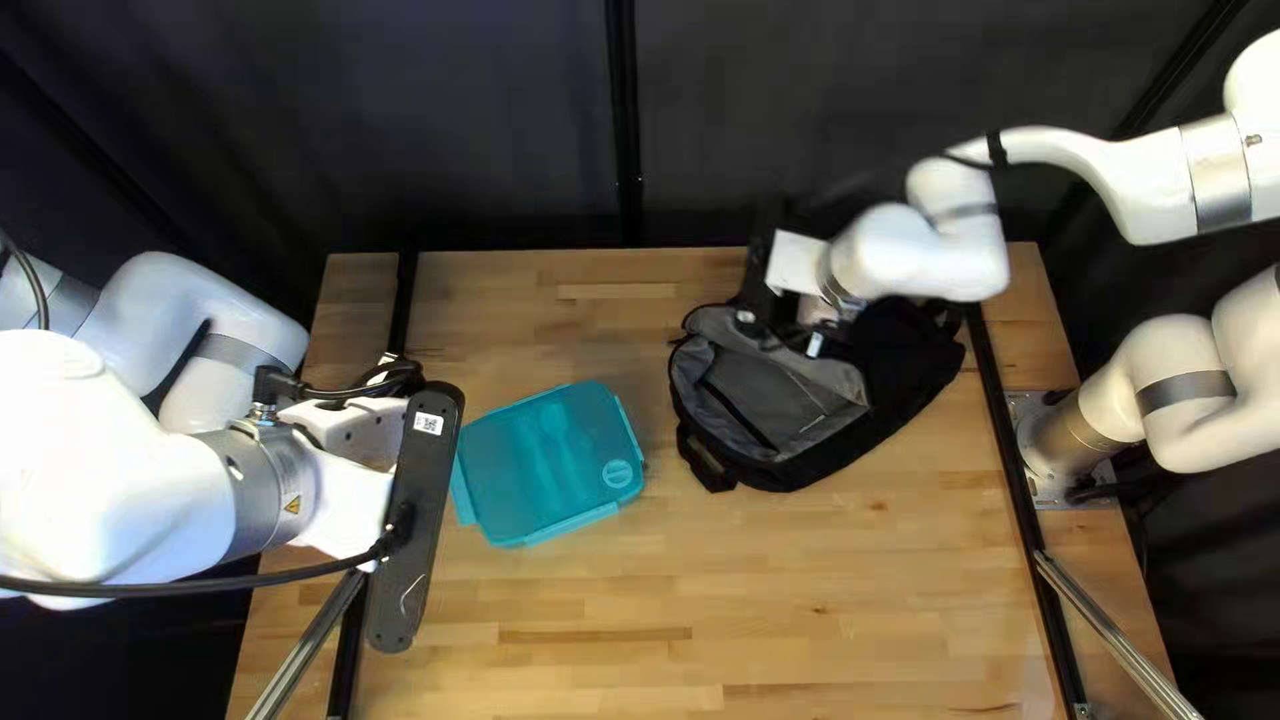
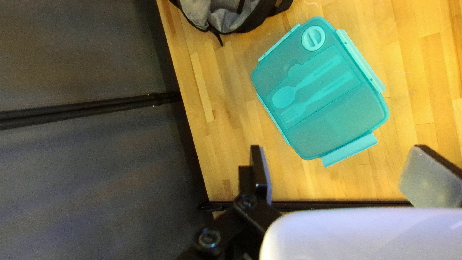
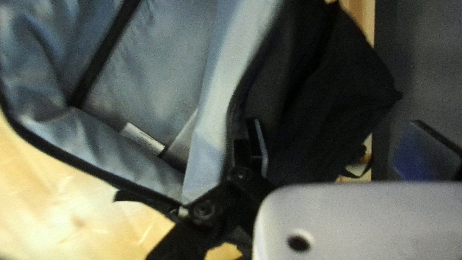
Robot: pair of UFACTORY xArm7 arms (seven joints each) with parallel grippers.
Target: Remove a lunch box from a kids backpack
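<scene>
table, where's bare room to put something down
Widest: table on near side of lunch box and backpack. Smaller: between those two; from lunch box to far edge. Crowded: at the backpack, under the right arm; left edge, under left arm.

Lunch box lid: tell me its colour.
The lid is see-through teal, shown best in the left wrist view.

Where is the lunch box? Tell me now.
In the top left view, the lunch box lies on the table left of center, between my left arm and the open backpack.
</scene>
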